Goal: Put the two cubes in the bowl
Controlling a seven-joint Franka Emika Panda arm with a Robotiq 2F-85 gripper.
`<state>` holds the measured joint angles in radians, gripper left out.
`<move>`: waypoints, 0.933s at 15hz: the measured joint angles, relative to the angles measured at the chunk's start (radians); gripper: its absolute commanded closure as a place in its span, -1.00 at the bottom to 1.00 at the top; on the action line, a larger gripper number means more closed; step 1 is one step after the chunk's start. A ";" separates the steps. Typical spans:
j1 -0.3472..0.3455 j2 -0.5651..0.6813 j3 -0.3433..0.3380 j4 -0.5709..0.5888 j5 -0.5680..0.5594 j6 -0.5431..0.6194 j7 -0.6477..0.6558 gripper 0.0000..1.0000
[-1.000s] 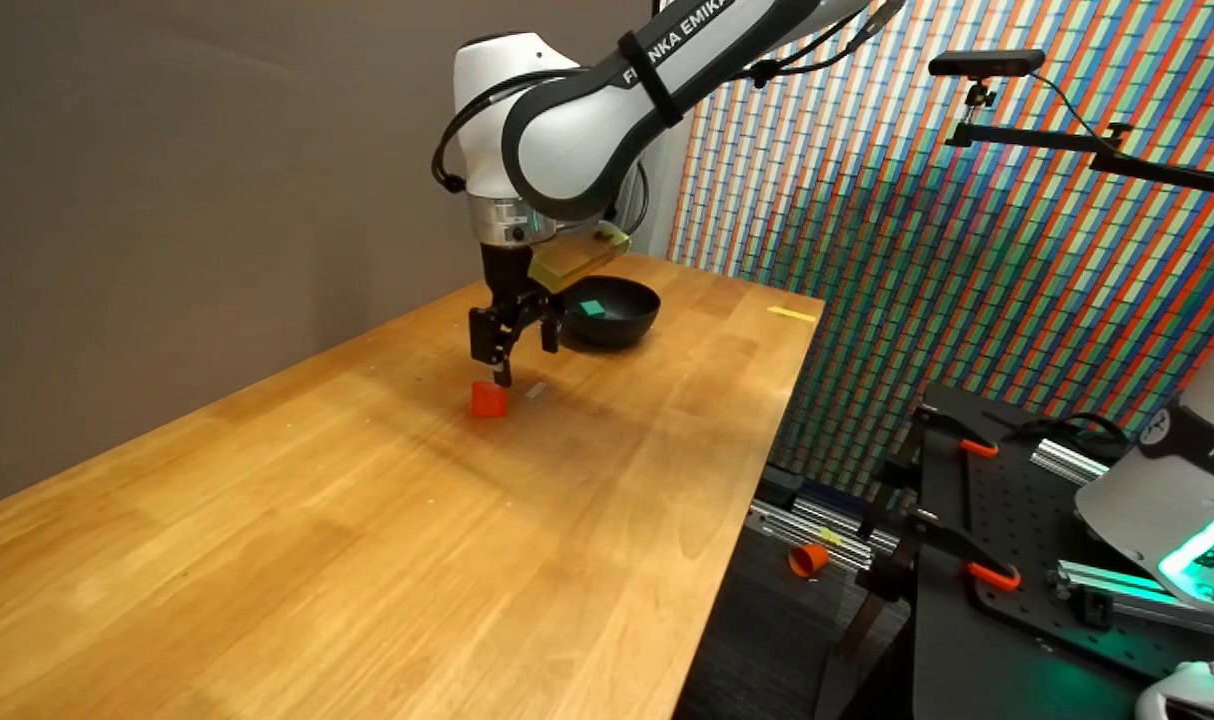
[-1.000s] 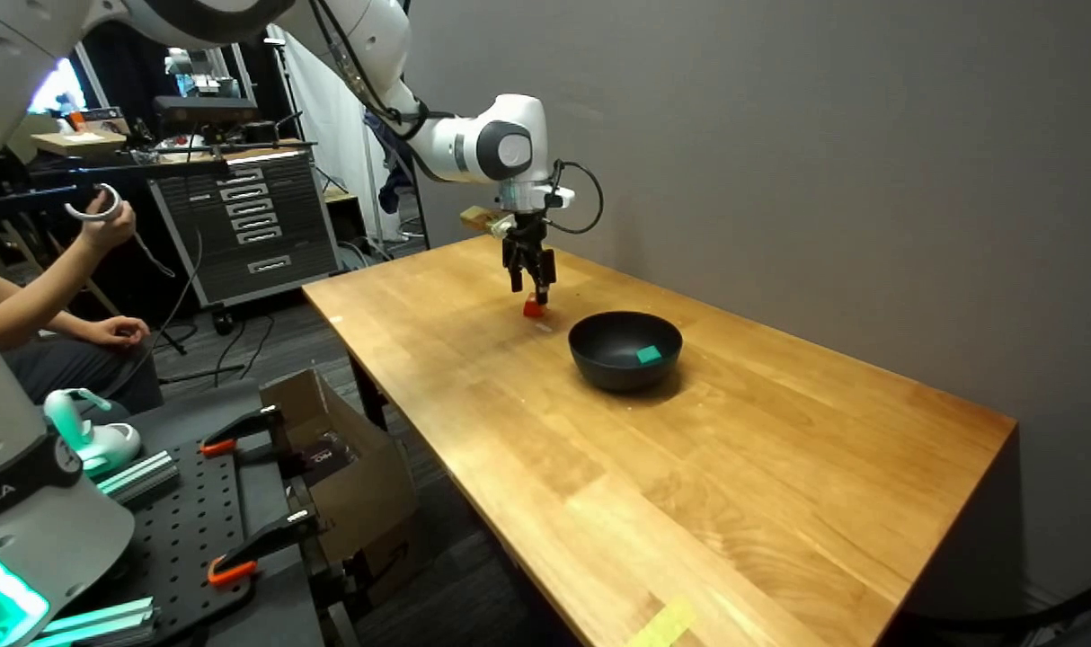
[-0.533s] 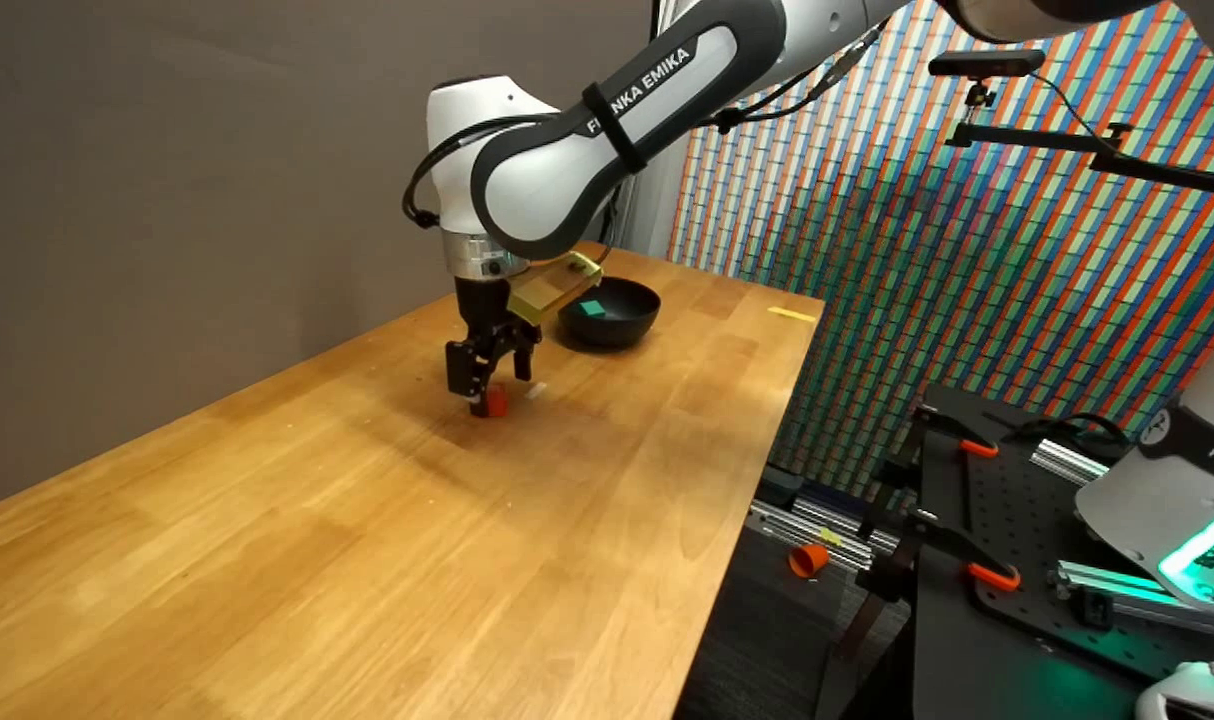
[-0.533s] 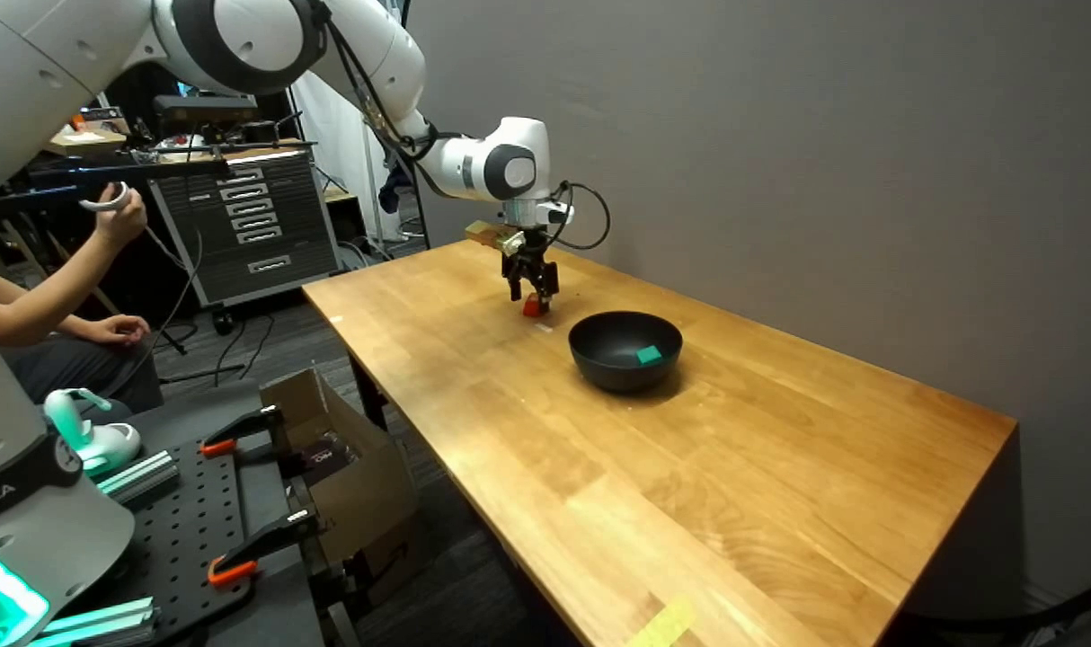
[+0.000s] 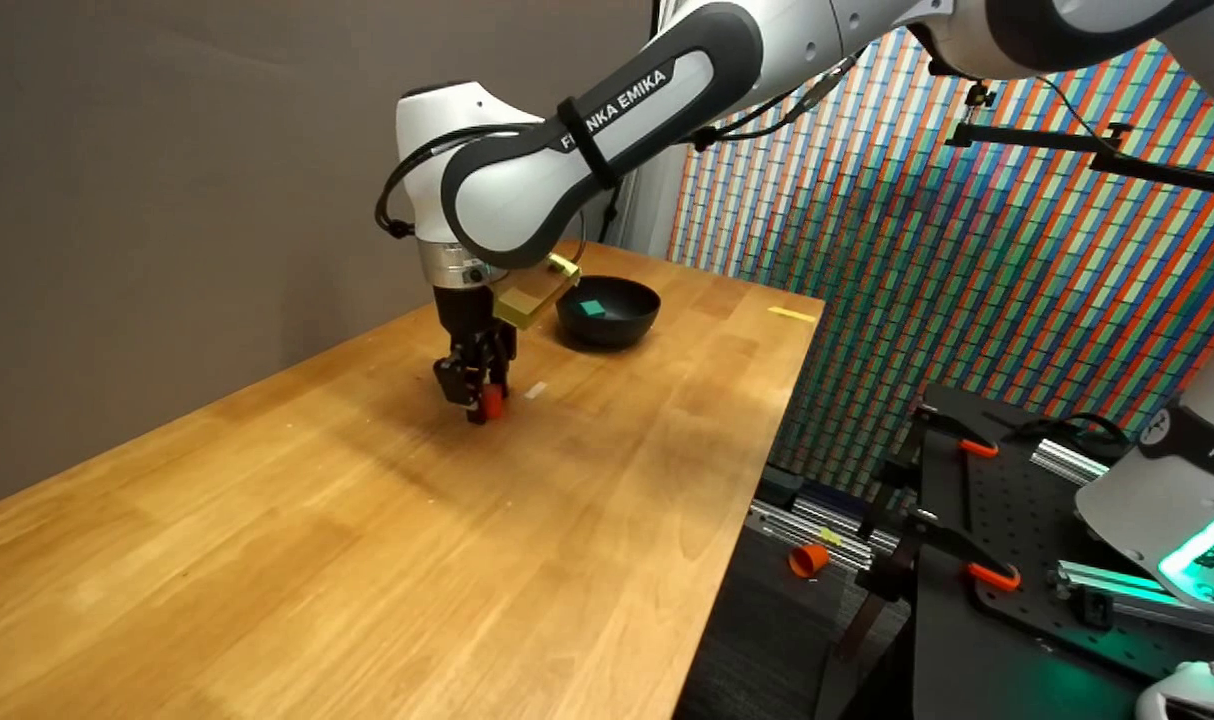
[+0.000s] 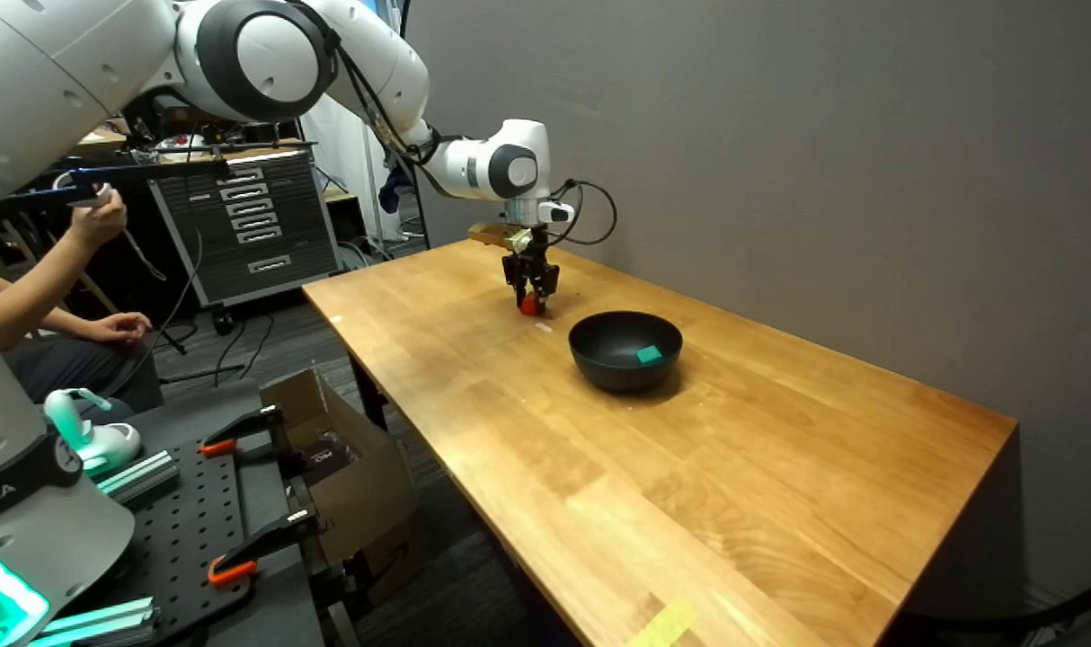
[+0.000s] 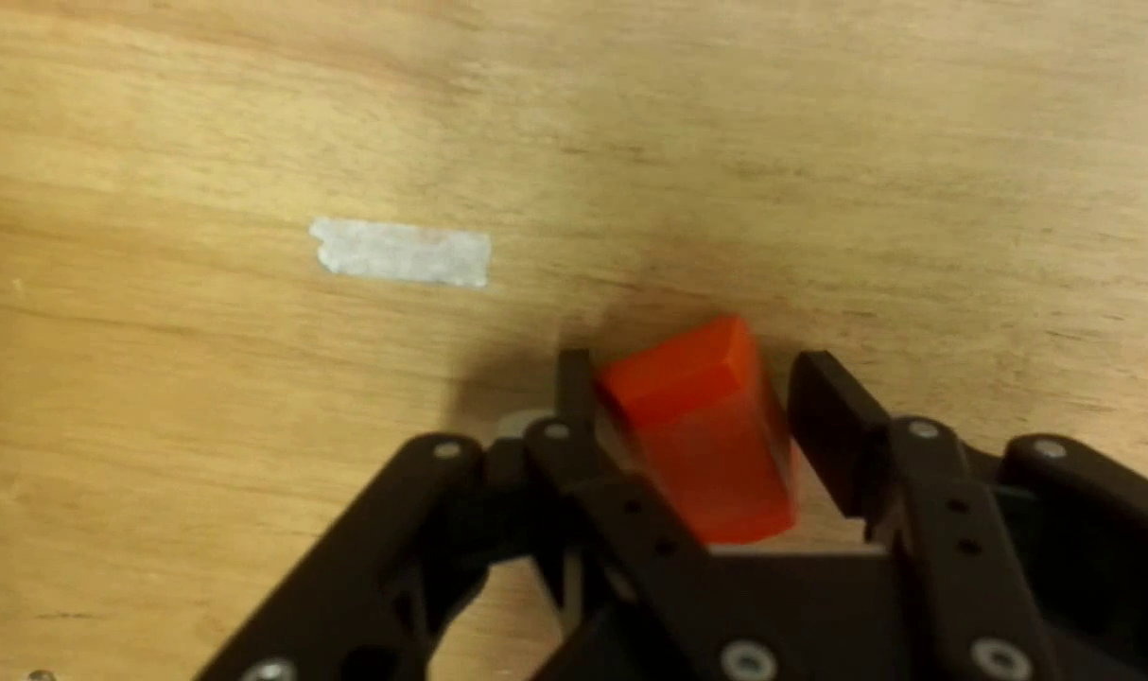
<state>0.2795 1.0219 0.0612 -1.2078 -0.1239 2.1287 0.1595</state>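
In the wrist view the gripper (image 7: 699,395) is straddling the red cube (image 7: 711,435), its fingers (image 7: 834,430) standing close on either side, at nine and three o'clock; the views are not settling whether both are pressing on it, so I cannot tell a firm pinch from a loose straddle. The red cube is sitting low between the fingertips, seemingly on the table (image 5: 447,600), at a slant to the pads. At ten o'clock from it a strip of white tape (image 7: 402,253) is clinging to the table. In an exterior view the bowl (image 6: 613,373) is standing upright on the table at four o'clock from the red cube, near but apart from the gripper, and the green cube (image 6: 649,354) is resting inside the bowl, toward its four o'clock side. In an exterior view the arm (image 5: 517,195) is reaching over from between one and two o'clock, and a yellow block (image 5: 535,300) is jutting from its wrist at one o'clock from the gripper. There, at three o'clock from the bowl, yellow tape (image 5: 792,313) is lying on the table, while toward five o'clock an orange cup (image 5: 809,560) is lying past the table's edge. In an exterior view a box (image 6: 366,503) is standing at eight o'clock from the bowl.
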 measured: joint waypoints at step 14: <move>0.029 -0.158 -0.286 -0.038 -0.261 -0.159 0.261 0.43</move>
<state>0.3084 0.8643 -0.2245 -1.2456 -0.3848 1.9692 0.4203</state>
